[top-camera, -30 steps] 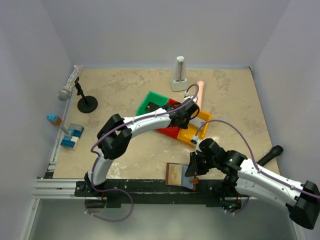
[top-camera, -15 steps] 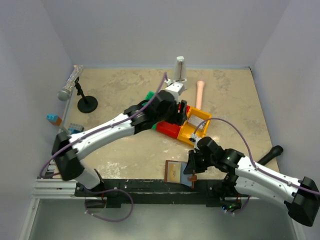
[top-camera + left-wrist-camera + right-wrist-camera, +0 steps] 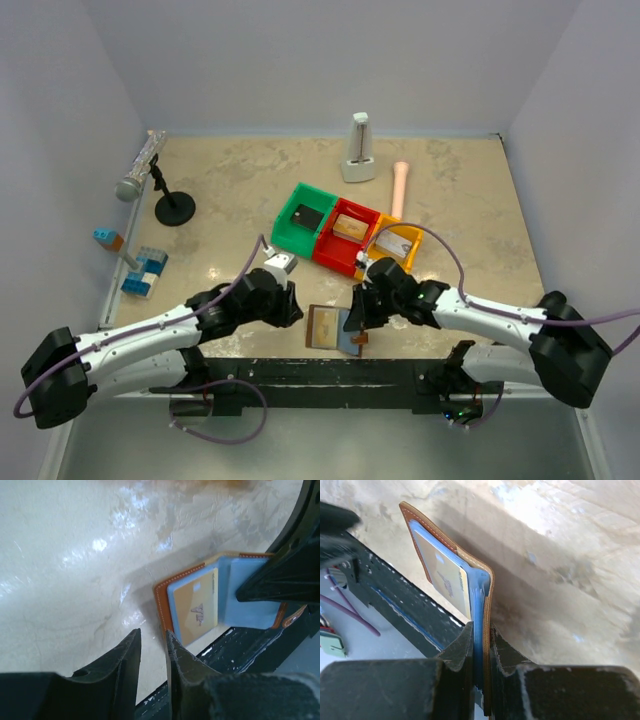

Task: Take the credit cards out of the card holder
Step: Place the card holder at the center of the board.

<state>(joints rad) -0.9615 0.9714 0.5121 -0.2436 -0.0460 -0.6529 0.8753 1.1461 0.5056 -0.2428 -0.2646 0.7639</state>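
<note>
The card holder (image 3: 333,327) is seen in the lower middle of the top view, at the near edge of the table (image 3: 230,200), just above the black rail (image 3: 300,372). It is spread open, brown outside and pale blue inside, and one of its panels is clamped between the right jaws, which are closed tight on it, as shown in the lower centre of the right wrist view (image 3: 449,565). A yellow card (image 3: 196,607) is tucked in the other panel, towards the left of the holder; the same card (image 3: 443,579) is seen at a slant from the right wrist. Whether the holder rests on the table cannot be told. The left jaws are placed just to the left of the holder, set only a narrow gap apart, and nothing is held between them. Above the holder in the top view, a green bin (image 3: 285,228), a red bin (image 3: 330,250) and a yellow bin (image 3: 412,236) are lined up side by side.
</note>
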